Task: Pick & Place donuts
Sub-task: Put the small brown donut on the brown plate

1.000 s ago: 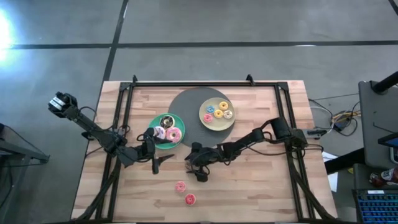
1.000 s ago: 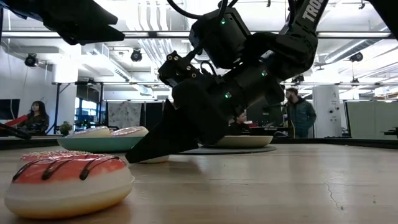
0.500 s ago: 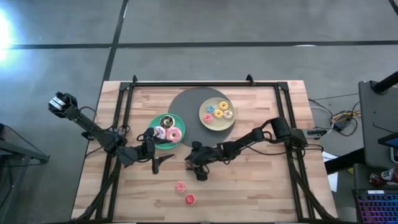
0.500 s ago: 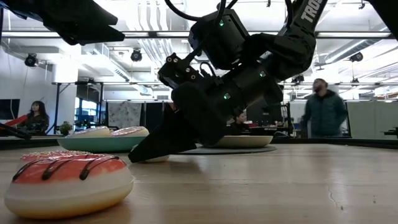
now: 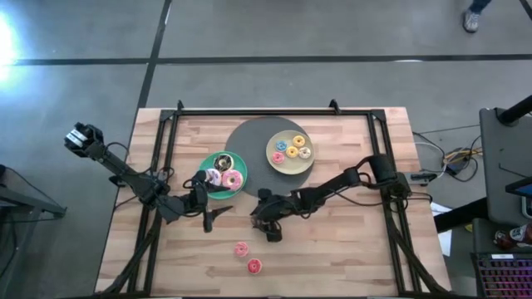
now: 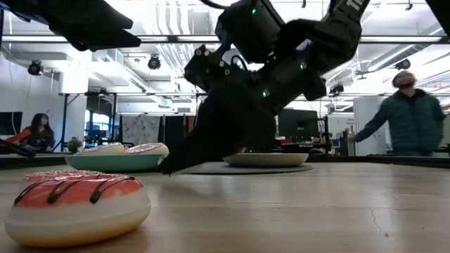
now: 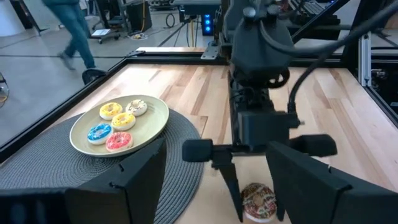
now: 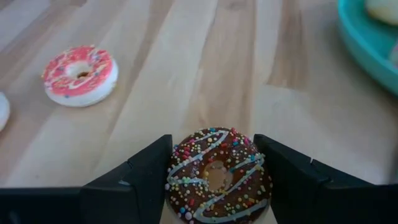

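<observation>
**Materials and surfaces on the table**

The table (image 5: 332,241) is pale wood planks, matt, with visible grain. On it, a round mat (image 7: 37,168) looks woven and ribbed, dark grey. The pale-yellow plate (image 7: 152,124) on the mat is smooth, slightly glossy. The brown donut (image 8: 217,175) looks like shiny plastic with small coloured sprinkles.

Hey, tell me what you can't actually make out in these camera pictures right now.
- High view: the brown donut in the right gripper is hidden under the arm.
- Low view: the donuts on the yellow plate are hidden by its rim and the right arm.
- Right wrist view: the teal plate is cut off at the edge.
- High view: the icing on the two loose donuts is too small to read.
</observation>
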`<action>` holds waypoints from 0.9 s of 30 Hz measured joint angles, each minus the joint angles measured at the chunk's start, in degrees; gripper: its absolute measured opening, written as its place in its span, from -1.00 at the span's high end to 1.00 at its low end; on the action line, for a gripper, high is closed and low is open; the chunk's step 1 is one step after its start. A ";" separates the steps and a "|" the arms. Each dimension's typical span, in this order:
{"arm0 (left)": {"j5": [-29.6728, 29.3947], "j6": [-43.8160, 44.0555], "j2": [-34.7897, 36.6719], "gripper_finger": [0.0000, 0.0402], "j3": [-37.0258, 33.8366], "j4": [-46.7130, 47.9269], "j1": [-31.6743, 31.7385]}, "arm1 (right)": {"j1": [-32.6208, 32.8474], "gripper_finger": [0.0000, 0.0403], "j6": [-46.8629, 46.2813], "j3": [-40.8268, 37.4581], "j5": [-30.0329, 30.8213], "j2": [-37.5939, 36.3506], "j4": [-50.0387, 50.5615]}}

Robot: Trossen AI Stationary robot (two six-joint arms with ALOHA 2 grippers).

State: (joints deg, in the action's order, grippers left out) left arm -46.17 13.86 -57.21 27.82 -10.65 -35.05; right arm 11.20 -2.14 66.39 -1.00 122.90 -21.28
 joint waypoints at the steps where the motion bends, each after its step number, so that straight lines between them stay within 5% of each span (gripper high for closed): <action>1: -0.01 -0.03 0.00 -0.26 0.00 0.09 0.00 | -0.16 -0.06 0.21 -0.01 0.09 -0.61 0.72; 17: 0.00 -0.23 0.00 -0.26 -0.01 0.51 0.02 | -5.57 -0.06 5.38 -0.93 2.27 -13.19 15.41; 27: -0.02 -0.38 0.00 -0.26 -0.01 0.50 0.04 | -13.52 -0.06 5.17 -12.62 2.71 -25.08 16.31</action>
State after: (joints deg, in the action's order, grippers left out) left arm -46.19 13.48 -57.21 27.81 -10.15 -35.00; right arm -2.32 3.04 53.77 1.71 97.82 -4.97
